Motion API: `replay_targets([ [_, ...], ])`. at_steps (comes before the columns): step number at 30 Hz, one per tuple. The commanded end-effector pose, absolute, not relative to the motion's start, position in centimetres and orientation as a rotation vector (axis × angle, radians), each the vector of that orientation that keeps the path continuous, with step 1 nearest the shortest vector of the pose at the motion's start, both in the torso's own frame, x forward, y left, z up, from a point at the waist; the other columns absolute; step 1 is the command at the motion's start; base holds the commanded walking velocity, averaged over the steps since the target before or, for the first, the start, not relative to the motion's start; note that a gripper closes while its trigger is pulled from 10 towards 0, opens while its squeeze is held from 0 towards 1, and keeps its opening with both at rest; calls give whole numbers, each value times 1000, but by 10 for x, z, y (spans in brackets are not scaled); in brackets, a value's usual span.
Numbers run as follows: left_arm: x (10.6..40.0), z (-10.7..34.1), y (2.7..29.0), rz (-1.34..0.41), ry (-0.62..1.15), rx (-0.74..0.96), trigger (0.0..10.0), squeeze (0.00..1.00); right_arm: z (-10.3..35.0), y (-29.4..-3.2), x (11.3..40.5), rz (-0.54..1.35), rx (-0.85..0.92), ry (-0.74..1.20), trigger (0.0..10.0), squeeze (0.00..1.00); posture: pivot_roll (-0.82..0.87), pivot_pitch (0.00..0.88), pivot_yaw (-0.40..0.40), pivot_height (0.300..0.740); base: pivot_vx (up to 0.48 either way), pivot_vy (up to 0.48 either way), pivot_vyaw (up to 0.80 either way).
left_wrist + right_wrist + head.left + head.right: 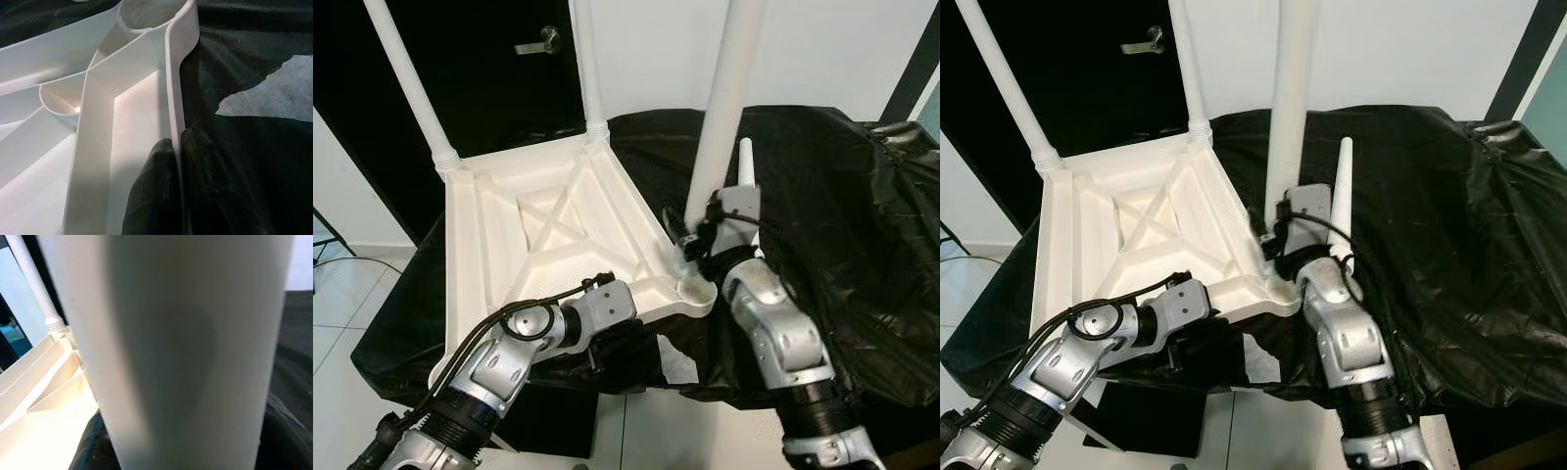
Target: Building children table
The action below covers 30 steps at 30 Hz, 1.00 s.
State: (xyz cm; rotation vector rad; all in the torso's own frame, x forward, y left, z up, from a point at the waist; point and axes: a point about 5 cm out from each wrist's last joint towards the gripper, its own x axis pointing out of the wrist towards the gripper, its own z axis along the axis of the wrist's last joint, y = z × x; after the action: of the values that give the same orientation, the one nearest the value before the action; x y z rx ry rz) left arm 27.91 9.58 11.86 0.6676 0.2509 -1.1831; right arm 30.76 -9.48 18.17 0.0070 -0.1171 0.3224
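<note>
A white plastic children's tabletop (538, 235) lies upside down on a worktop draped in crinkled black plastic sheet (832, 196). The left pincer (171, 191) is narrowed onto the tabletop's thin near rim, one black finger either side. The right pincer (690, 250) clasps a smooth round white leg (724, 108), upright near the corner socket (693, 290). Two legs (411, 83) stand at the far corners.

Black-covered surface (822, 196), upturned white table (538, 235), loose leg (1342, 201)
</note>
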Motion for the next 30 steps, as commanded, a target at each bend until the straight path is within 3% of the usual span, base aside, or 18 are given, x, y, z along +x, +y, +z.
replay_targets([
  [1, 286, 113, 106, -1054, 276, 709, 10000, 0, 186, -95, 306, 317, 25, -137, 10000, 0, -39, 0, 56, 740, 0, 0, 0],
  [6, 287, 115, 111, -1037, 285, 735, 10000, 0, 161, -105, 294, 240, 164, -48, 10000, 0, -38, 0, 61, 740, 0, 0, 0],
  [13, 287, 116, 109, -1040, 267, 743, 10000, 0, 148, -120, 297, 161, 207, 4, 10000, 0, -41, 0, 58, 740, 0, 0, 0],
  [24, 287, 117, 107, -1044, 261, 747, 10000, 0, 150, -121, 310, 166, 174, 6, 10000, 0, -38, 0, 57, 740, 0, 0, 0],
  [30, 288, 121, 109, -1030, 246, 751, 10000, 0, 148, -108, 314, 236, 106, 11, 10000, 0, -22, 0, 51, 740, 0, 0, 0],
])
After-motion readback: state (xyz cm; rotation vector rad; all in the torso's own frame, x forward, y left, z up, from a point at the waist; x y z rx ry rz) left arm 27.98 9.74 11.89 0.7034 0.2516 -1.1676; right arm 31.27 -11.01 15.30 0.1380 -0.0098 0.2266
